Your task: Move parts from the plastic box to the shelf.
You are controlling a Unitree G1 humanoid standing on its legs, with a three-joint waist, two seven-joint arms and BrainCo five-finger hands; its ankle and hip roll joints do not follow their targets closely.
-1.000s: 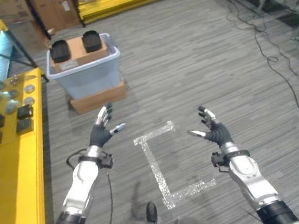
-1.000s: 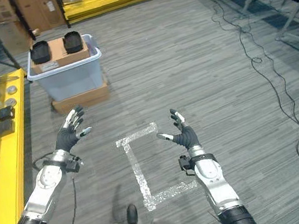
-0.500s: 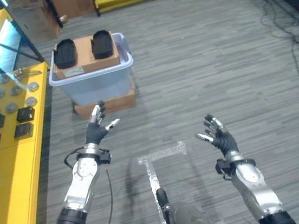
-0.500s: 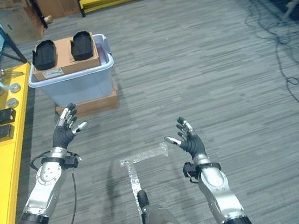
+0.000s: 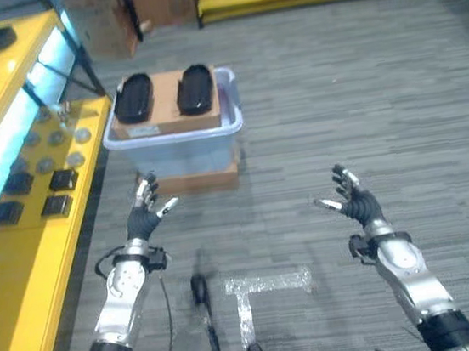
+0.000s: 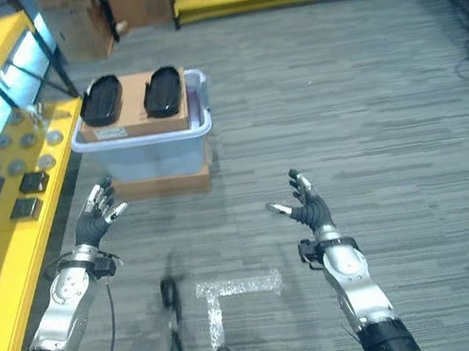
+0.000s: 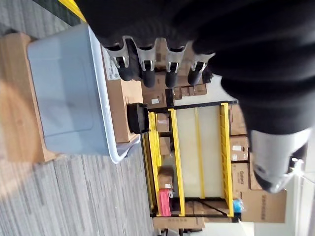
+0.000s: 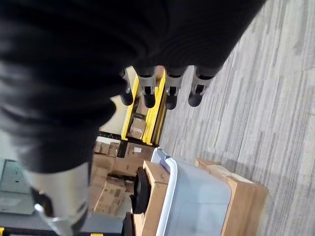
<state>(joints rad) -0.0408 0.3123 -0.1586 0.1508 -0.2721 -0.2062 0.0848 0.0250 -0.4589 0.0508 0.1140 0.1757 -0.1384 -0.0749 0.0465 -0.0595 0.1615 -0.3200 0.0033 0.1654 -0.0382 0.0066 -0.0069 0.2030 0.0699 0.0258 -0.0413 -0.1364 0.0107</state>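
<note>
Approach phase; nothing grasped yet.

Left robot hand (image 5: pixel 145 220): raised in front of the body, fingers straight and spread, holding nothing. Right robot hand (image 5: pixel 356 206): same posture, fingers loosely extended, empty. Both hang over bare floor, well apart from each other and short of the load.

Plastic box (image 5: pixel 173 148): pale blue-grey tub standing on a flat cardboard carton (image 5: pixel 191 181) on the floor, directly ahead, just beside the far end of the yellow shelf (image 5: pixel 23 253). A brown cardboard box (image 5: pixel 169 112) fills the tub to the rim; two black oval parts (image 5: pixel 133 99) lie side by side on top of it, long axes running away from the robot. The left wrist view shows the tub wall and one dark part at the carton's edge.

Shelf: lower tier along the robot's left carries round silvery discs (image 5: pixel 51 162) toward the far end and small black blocks (image 5: pixel 62 180) nearer; the near stretch of that tier is bare yellow surface.

Judgement on the step: close the remaining gap squarely to the tub before reaching. Likely best to take one part per robot hand, thumb under the long rim and fingers over the top. Lift straight up so the cardboard is not dragged. Risk: the parts look shallow and smooth, so a pinch at the narrow end may slip. The bare near stretch of the shelf looks like the easiest place to set down.
</note>
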